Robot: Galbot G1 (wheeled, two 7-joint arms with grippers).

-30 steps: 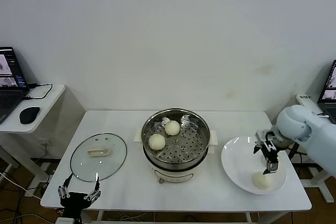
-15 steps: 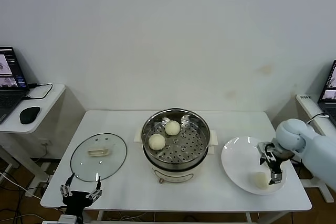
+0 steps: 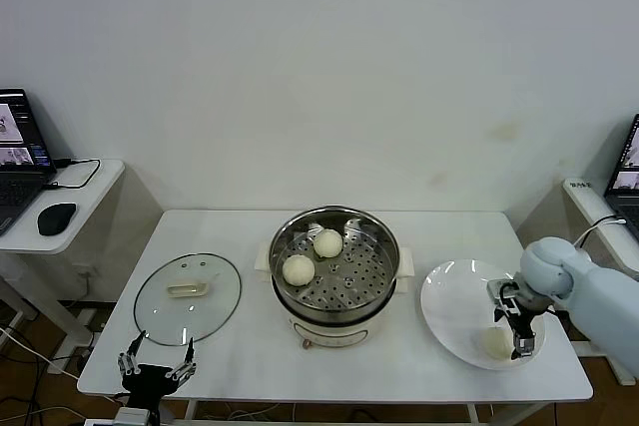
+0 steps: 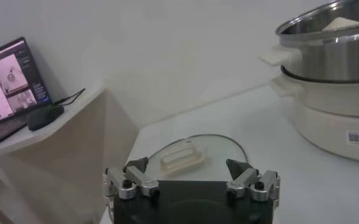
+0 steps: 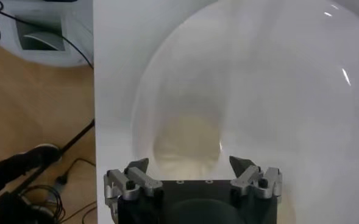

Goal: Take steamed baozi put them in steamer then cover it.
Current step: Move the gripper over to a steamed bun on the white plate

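My right gripper (image 5: 189, 168) is blocking the near side of the baozi (image 5: 188, 146) on the plate (image 5: 289, 91), whose far rim is running off the wrist view's edge.

The steamer (image 3: 334, 268) is shiny stainless steel on a smooth cream base. The cover (image 3: 188, 297) is clear glass with a metal rim. The plate (image 3: 454, 318) looks glossy white; the bench (image 3: 250, 356) is matt white. The baozi (image 3: 298, 268) look smooth.

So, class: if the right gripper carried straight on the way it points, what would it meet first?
Most likely the bun on the white plate: the open right gripper points down at it, fingers either side.
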